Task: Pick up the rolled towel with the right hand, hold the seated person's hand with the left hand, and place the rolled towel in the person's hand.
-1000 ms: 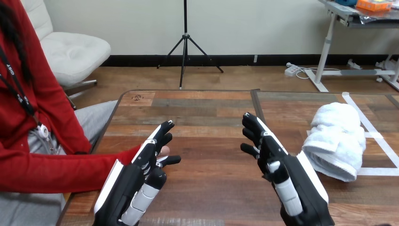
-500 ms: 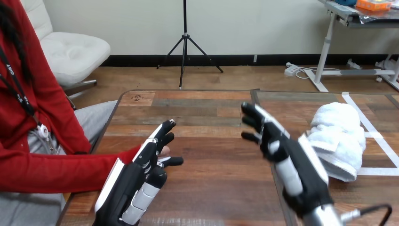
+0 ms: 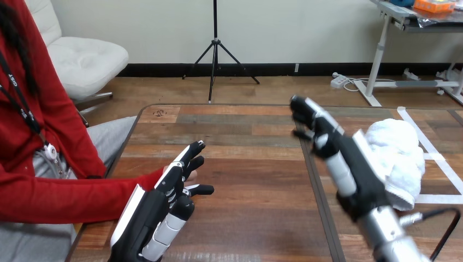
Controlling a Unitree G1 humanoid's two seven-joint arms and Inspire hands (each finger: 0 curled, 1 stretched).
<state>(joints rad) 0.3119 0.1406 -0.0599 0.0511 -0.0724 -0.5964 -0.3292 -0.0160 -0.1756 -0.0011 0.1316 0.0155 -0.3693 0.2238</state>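
Two robot hands are seen over a wooden table, and neither is closed on anything. The left hand is held raised near the table's left edge, its back turned up and to the left, with its fingers stretched out straight and slightly spread, so that it is open. The person's hand is reached in from the left at the end of a red sleeve and is almost wholly hidden behind the left hand; only a small part of it is seen between the robot's fingers. No finger or thumb is seen curled round it, and whether the two are touching cannot be told. The right hand is raised above the right half of the table on a silver forearm, with its fingers pointed away from the robot, loosely extended and empty. The rolled towel, white, is laid on the table just to the right of that hand, partly covered by it in the view; whether it is touched cannot be told. It is bordered by strips of white tape stuck to the tabletop, and it lies well apart from the person's hand
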